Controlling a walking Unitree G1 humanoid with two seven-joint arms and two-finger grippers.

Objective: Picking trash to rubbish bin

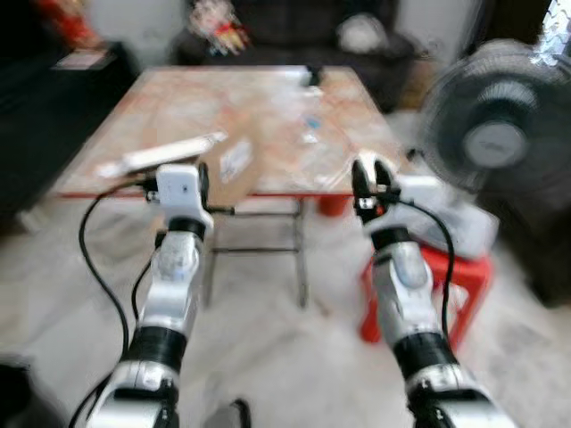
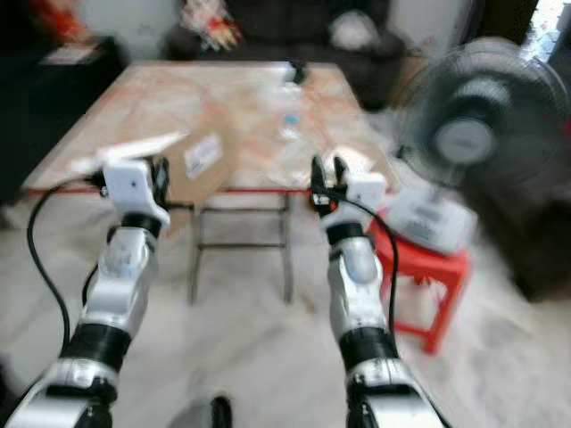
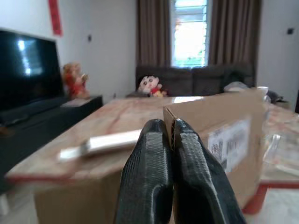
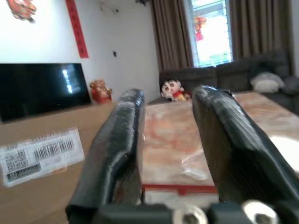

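A brown cardboard box [image 1: 235,168] with a white barcode label hangs at the front edge of the marble table [image 1: 187,98]. My left gripper [image 3: 163,124] is shut on the box's edge, and the box [image 3: 224,135] rises just behind its fingers. My right gripper [image 1: 372,171] is held up near the table's front right corner. It is open, with nothing between its fingers [image 4: 122,135]. A long white flat piece [image 1: 169,153] lies on the table's left side. Clear plastic wrappers [image 1: 308,134] lie near the middle. The eye views are blurred.
A standing fan [image 1: 500,134] is at the right, its white base on a red stool [image 1: 459,276]. A dark sofa [image 1: 294,31] with a doll stands behind the table. A dark TV cabinet [image 1: 45,98] runs along the left. Pale floor lies under my arms.
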